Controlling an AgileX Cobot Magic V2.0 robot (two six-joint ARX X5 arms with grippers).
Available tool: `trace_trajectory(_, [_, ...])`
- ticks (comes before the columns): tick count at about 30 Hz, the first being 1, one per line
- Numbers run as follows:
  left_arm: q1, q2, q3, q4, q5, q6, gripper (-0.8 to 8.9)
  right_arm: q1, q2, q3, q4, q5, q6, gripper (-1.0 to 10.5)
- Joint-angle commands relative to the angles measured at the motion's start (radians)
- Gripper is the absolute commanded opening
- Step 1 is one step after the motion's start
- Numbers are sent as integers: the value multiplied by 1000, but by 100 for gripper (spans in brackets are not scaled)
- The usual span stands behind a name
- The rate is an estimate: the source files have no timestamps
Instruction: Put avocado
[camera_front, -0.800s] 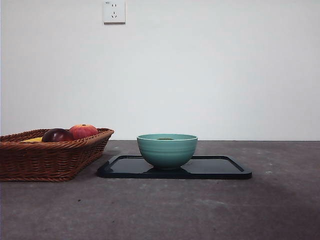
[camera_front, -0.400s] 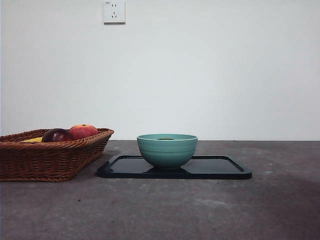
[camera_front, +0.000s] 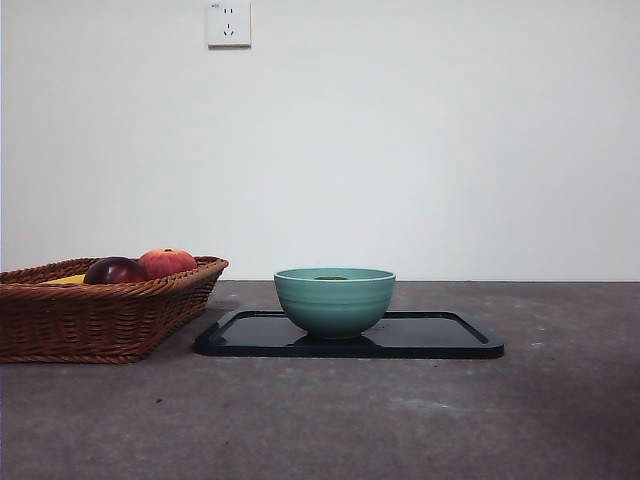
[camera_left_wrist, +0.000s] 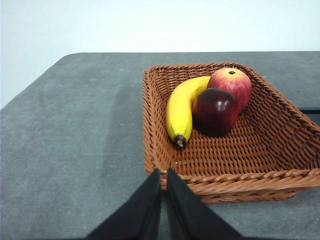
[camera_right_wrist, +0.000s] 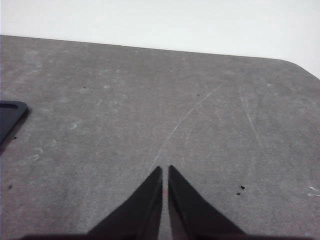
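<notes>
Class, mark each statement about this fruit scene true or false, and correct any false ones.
1. The green bowl stands on the black tray. True.
2. The wicker basket holds a banana. True.
3. The left claw grips the banana. False: it is shut on nothing, outside the basket's near rim.
4. The right claw hovers over the bowl. False: it faces bare table, with only a tray corner in sight.
5. A dark olive top, likely the avocado, shows inside the bowl. True.
</notes>
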Motion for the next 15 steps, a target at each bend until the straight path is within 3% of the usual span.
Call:
trace_trajectory(1, [1, -2, -21, -7, 1, -2, 18, -2, -2, -5, -11, 0, 2, 15])
trace_trajectory(15, [1, -2, -21, -7, 1, -2, 18, -2, -2, -5, 12, 3, 2, 15])
